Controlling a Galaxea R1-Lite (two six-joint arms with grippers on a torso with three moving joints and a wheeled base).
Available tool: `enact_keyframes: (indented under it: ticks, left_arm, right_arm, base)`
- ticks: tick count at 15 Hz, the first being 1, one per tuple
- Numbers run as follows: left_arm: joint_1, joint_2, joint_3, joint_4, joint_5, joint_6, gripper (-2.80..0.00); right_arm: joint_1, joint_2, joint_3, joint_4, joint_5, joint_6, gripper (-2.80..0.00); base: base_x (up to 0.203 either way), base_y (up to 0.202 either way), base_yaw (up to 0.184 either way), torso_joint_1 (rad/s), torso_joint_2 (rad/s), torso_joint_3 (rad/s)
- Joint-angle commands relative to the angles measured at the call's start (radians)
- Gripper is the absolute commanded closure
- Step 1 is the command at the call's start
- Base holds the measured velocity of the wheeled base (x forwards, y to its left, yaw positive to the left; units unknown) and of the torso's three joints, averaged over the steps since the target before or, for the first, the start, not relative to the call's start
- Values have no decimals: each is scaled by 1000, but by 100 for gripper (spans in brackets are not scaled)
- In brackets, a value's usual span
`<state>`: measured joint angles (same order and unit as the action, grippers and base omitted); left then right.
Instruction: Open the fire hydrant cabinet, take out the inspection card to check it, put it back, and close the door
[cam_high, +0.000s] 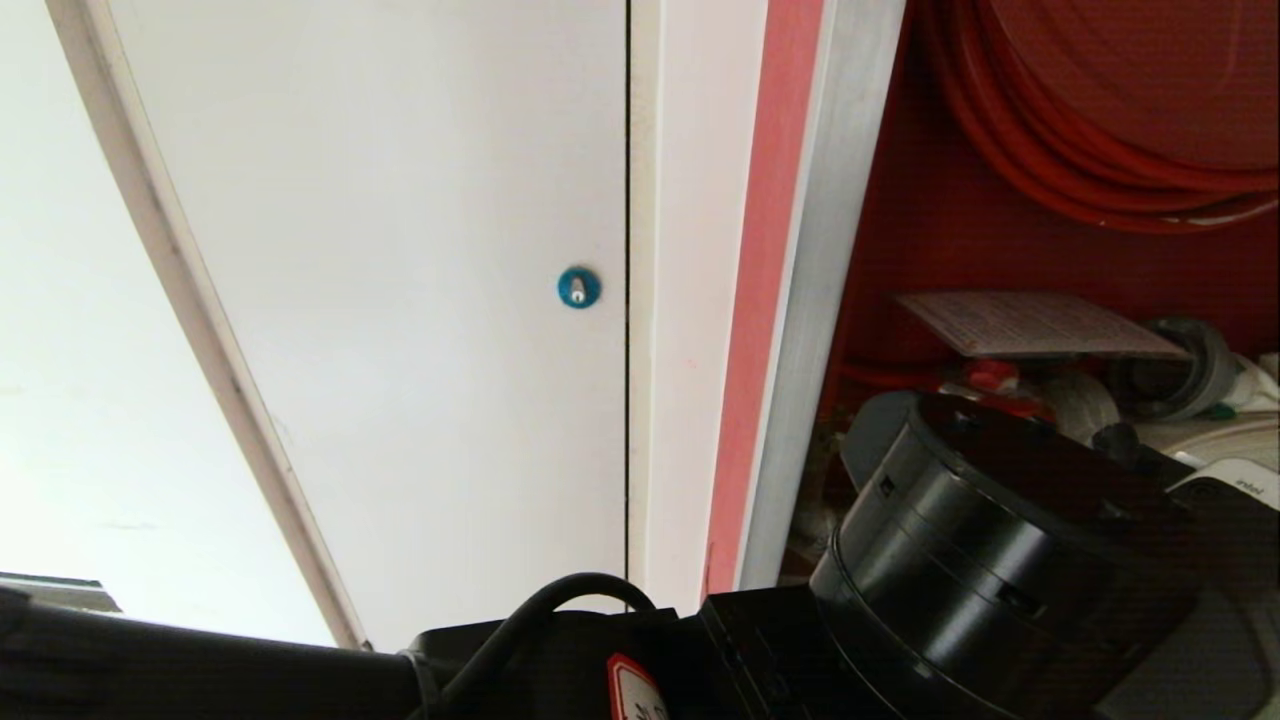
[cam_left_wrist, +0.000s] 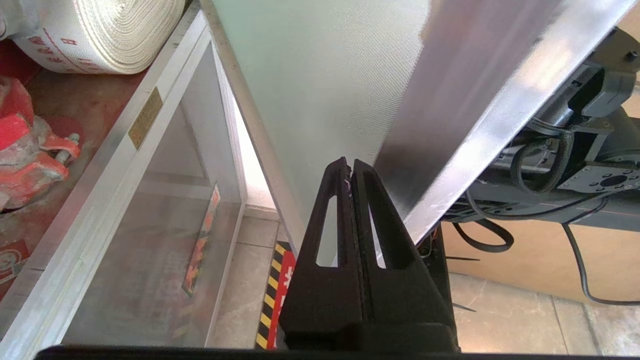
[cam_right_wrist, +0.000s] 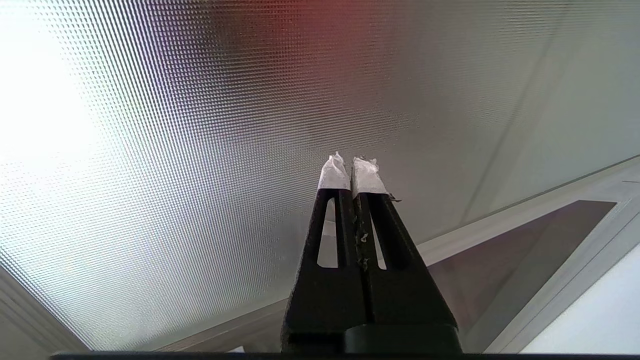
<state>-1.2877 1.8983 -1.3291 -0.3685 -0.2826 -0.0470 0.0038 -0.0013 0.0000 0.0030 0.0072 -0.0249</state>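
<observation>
The fire hydrant cabinet (cam_high: 810, 300) stands open, showing its red interior and red hose reel (cam_high: 1100, 120). The inspection card (cam_high: 1040, 325), white with fine rows of print, lies flat inside on top of the fittings. In the left wrist view the door (cam_left_wrist: 325, 75), dotted glass in a silver frame, is swung out. My left gripper (cam_left_wrist: 350, 164) is shut and empty, its tips close to the door's glass near the silver edge; contact is unclear. My right gripper (cam_right_wrist: 351, 167), with white-taped tips, is shut and empty, facing a dotted glass panel (cam_right_wrist: 200, 125).
A plain white door with a round blue lock (cam_high: 578, 287) fills the left of the head view. A white rolled hose (cam_left_wrist: 100, 30) and red valve (cam_left_wrist: 25, 145) sit inside the cabinet above the lower glass panel with an orange label (cam_left_wrist: 202, 235). My left arm's wrist (cam_high: 1000, 560) blocks the lower cabinet opening.
</observation>
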Motion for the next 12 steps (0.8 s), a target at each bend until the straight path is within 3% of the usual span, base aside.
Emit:
enact_keyframes:
  ticks: [1,3,6,9,12]
  left_arm:
    - [1,-1,2,-3,14,-2,0]
    - [17,-8,8,-3,45,1,0]
    - [117,-29,31,-1,47,1,0]
    - [262,-59,80,-1,43,3,0]
    - [440,-135,214,-2,10,21,0]
  right_arm:
    - [1,-1,0,0,0,0,0]
    - [1,-1,0,0,0,-1,0]
    - [1,-1,0,0,0,0,0]
    - [1,-1,0,0,0,-1,0]
    - [1,-2,0,0,0,-1,0]
  base:
    - [0,0,0,0,0,0]
    - [0,0,0,0,0,0]
    - [0,0,0,0,0,0]
    - [0,0,0,0,0,0]
    - [0,0,0,0,0,0]
